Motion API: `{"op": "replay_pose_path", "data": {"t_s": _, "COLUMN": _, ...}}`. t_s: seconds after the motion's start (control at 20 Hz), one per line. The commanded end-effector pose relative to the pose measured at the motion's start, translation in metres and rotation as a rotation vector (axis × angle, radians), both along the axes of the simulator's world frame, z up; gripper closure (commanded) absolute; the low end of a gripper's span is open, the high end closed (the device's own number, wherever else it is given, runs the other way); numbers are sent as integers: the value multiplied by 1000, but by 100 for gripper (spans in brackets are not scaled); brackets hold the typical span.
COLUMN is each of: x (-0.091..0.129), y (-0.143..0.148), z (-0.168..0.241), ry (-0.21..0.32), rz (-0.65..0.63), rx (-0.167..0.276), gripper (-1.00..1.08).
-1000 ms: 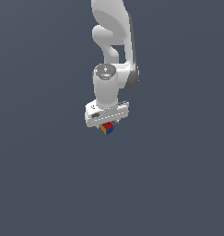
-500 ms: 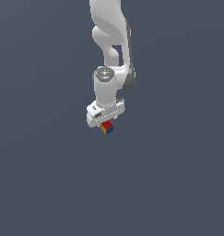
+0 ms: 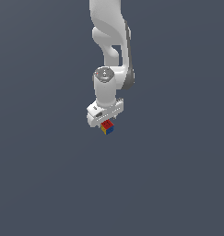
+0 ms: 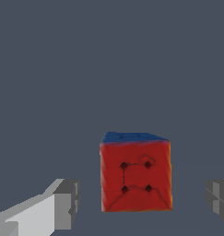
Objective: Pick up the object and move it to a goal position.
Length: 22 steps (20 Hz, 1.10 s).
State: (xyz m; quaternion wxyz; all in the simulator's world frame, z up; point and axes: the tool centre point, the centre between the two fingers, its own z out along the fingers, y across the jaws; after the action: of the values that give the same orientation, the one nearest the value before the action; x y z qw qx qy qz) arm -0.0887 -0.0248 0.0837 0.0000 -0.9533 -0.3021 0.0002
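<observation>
While our tool (image 3: 105, 123) is hanging released over the cube (image 3: 107, 127), fingers (image 4: 67, 204) well apart, we are judging that lowering and clenching come next.

A bare simulated scene: flat, featureless grey-blue surrounds the smooth white rendered arm (image 3: 111, 60) on every side, without furniture.

A flat, dark slate-grey backdrop (image 3: 39, 184) is filling everything around me, evenly lit, showing no walls, furniture, windows or visible seams.
</observation>
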Motion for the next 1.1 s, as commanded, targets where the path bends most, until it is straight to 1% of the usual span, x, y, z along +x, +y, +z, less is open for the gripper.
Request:
{"op": "replay_pose_path", "data": {"t_s": 0.0, "x": 0, "y": 0, "z": -1, "ry": 0, "rz": 0, "rx": 0, "gripper": -92}}
{"op": "replay_pose_path", "data": {"t_s": 0.2, "x": 0, "y": 0, "z": -11, "ry": 0, "rz": 1, "rx": 0, "gripper": -92}}
{"op": "replay_pose_path", "data": {"t_s": 0.6, "x": -1, "y": 0, "z": -44, "ry": 0, "rz": 5, "rx": 0, "gripper": -92}}
{"op": "replay_pose_path", "data": {"t_s": 0.85, "x": -1, "y": 0, "z": -50, "ry": 0, "rz": 5, "rx": 0, "gripper": -92}}
{"op": "replay_pose_path", "data": {"t_s": 0.9, "x": -1, "y": 0, "z": -50, "ry": 0, "rz": 5, "rx": 0, "gripper": 108}}
{"op": "replay_pose_path", "data": {"t_s": 1.05, "x": -1, "y": 0, "z": -50, "ry": 0, "rz": 5, "rx": 0, "gripper": 108}}
